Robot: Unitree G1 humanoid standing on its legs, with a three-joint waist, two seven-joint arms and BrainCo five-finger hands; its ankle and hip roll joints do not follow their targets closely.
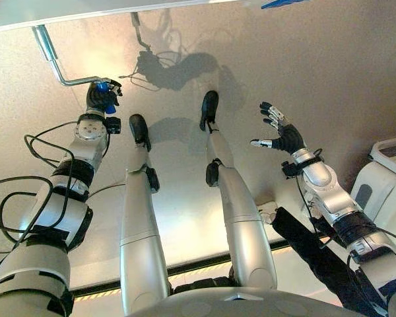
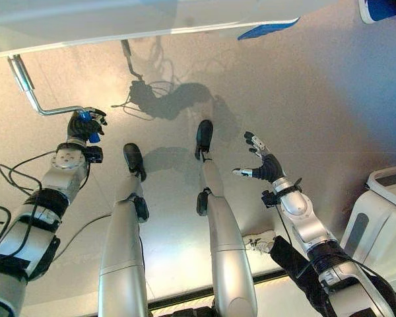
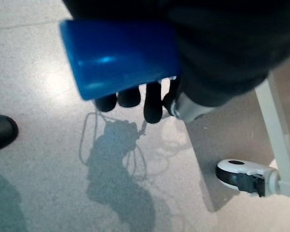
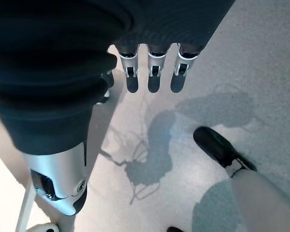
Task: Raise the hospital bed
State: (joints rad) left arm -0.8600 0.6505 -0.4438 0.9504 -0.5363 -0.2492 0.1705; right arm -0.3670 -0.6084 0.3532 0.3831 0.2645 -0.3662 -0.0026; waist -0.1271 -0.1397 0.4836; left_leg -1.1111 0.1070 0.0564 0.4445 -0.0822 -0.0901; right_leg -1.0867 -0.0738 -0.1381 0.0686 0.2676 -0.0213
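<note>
Currently the left hand (image 1: 102, 98) is clamping the crank's blue grip (image 3: 118, 55), the right hand (image 1: 282, 134) is hanging open, and a loosening hold risks slipping off mid-turn.

Left robot hand (image 3: 150, 99) grips blue crank handle (image 3: 118, 58) above a caster (image 3: 246, 176).

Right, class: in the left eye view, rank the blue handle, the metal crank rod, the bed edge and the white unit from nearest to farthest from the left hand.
1. blue handle, gripped in the left hand
2. metal crank rod, running up and left from the handle
3. bed edge, along the top
4. white unit, far right
</note>
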